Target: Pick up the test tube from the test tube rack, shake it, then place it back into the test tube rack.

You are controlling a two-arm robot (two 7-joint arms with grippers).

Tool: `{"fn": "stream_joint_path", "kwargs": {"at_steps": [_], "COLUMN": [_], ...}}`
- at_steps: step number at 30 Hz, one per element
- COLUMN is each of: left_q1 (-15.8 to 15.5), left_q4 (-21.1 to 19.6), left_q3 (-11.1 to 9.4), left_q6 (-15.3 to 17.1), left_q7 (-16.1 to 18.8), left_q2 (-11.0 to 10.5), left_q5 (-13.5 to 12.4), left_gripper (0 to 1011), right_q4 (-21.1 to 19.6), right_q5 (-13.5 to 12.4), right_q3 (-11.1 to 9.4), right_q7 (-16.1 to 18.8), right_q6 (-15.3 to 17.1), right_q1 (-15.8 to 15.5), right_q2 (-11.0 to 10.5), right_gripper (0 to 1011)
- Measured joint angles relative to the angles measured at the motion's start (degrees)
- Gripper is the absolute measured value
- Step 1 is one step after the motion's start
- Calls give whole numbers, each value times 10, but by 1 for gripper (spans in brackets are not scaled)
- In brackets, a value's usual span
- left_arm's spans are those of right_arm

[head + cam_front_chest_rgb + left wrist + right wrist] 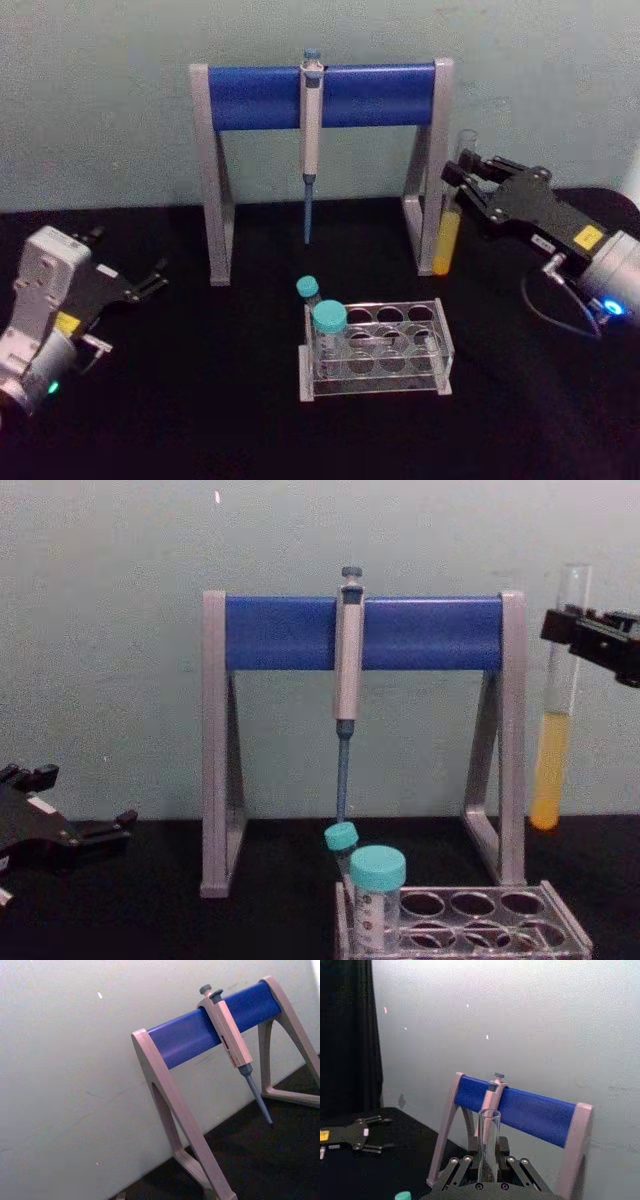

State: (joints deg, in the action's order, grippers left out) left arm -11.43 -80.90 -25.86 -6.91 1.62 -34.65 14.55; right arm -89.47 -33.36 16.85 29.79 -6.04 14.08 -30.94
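The test tube is a long clear glass tube with yellow-orange liquid in its lower part. It hangs upright in the air to the right of the pipette stand's right leg, above and behind the test tube rack. My right gripper is shut on its upper part; the chest view shows the same grip, right gripper on the test tube. In the right wrist view the test tube's open mouth rises between the fingers. My left gripper is held open above the table at the far left.
A grey-and-blue pipette stand with a hanging pipette stands behind the rack. Two teal-capped tubes sit in the rack's left end. The black table ends at a pale wall.
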Motion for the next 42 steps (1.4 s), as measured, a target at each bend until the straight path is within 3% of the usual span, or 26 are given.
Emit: {"fn": "stream_joint_path", "kwargs": {"at_steps": [5, 12, 15, 21, 27, 30, 35, 42], "left_q1": [0, 0, 0, 0, 0, 0, 0, 0], "left_q4": [0, 0, 0, 0, 0, 0, 0, 0], "left_q3": [0, 0, 0, 0, 0, 0, 0, 0], "left_q6": [0, 0, 0, 0, 0, 0, 0, 0], "left_q7": [0, 0, 0, 0, 0, 0, 0, 0], "left_q2": [0, 0, 0, 0, 0, 0, 0, 0], "left_q5": [0, 0, 0, 0, 0, 0, 0, 0], "left_gripper": [1001, 1001, 1001, 1001, 1001, 1001, 1001, 1001], "right_q4": [11, 17, 13, 0, -19, -31, -31, -11], "right_q5": [-7, -36, -53, -63, -64, -59, -57, -55], "right_q3": [8, 22, 29, 38, 34, 19, 7, 3], "right_q7": [23, 72, 96, 112, 96, 62, 42, 24], "right_q6": [-3, -7, -5, 7, 15, 21, 20, 18], "right_q1": [11, 19, 19, 14, -2, -17, -22, -11], "right_q2": [12, 15, 5, -19, -47, -61, -59, -35], "right_gripper": [229, 229, 229, 229, 229, 229, 229, 229]}}
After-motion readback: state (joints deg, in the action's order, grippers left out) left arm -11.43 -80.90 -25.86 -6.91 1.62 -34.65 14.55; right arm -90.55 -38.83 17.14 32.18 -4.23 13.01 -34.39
